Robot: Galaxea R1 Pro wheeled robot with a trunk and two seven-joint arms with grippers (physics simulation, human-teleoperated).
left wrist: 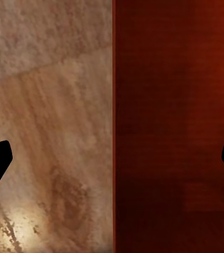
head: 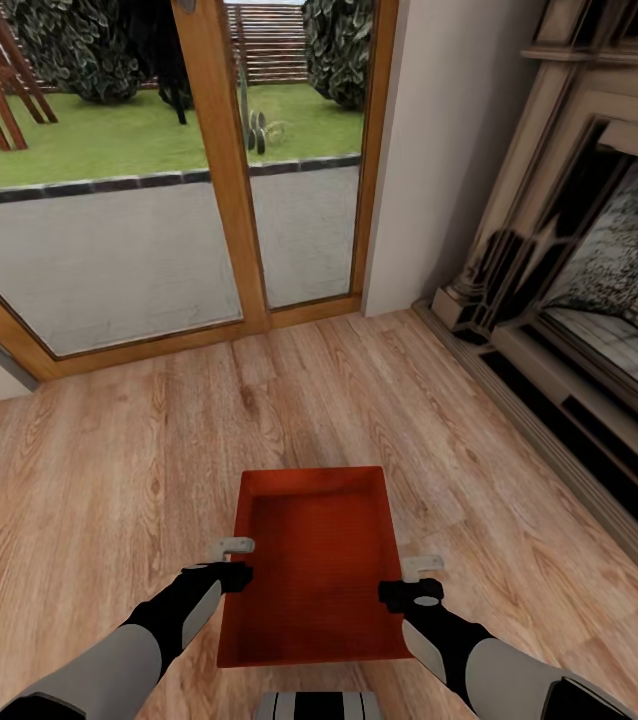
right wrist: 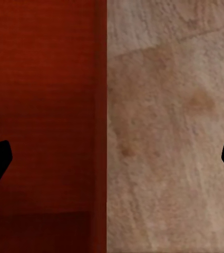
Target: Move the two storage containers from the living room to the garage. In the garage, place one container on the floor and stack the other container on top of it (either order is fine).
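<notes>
Container [head: 314,565], unlabelled, straddled by both grippers' seemingly open jaws.

Near edge of the storage container [head: 314,560] visible at 6 o'clock just in front of the robot's trunk [head: 317,704]. Fireplace [head: 599,300] cut off at 3 o'clock by the head view's edge. Fingertips of the left gripper [left wrist: 112,163] and right gripper [right wrist: 112,163] clipped at both wrist views' sides; contact with the container walls impossible to tell.
</notes>
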